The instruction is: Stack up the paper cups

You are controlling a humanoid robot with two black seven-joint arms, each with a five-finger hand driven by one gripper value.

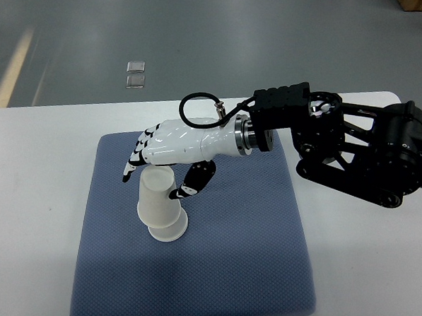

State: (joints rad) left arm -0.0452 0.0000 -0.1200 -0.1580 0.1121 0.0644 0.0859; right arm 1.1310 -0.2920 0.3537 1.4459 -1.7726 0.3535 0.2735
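Observation:
Two white paper cups sit near the middle of a blue-grey mat (248, 259). The upper cup (156, 190) is nested with the lower cup (170, 228), whose end sticks out toward the front. My right hand (161, 171), white with black finger pads, reaches in from the right and hovers just behind and over the upper cup. Its fingers (134, 161) stretch out to the left past the cup. The thumb (194, 182) hangs down beside the cup's right side, touching or nearly touching it. The hand does not close around the cup.
The mat lies on a white table (31, 212). The black forearm and wrist (353, 148) cross the table's back right. Two small clear items (135, 74) lie on the grey floor beyond the table.

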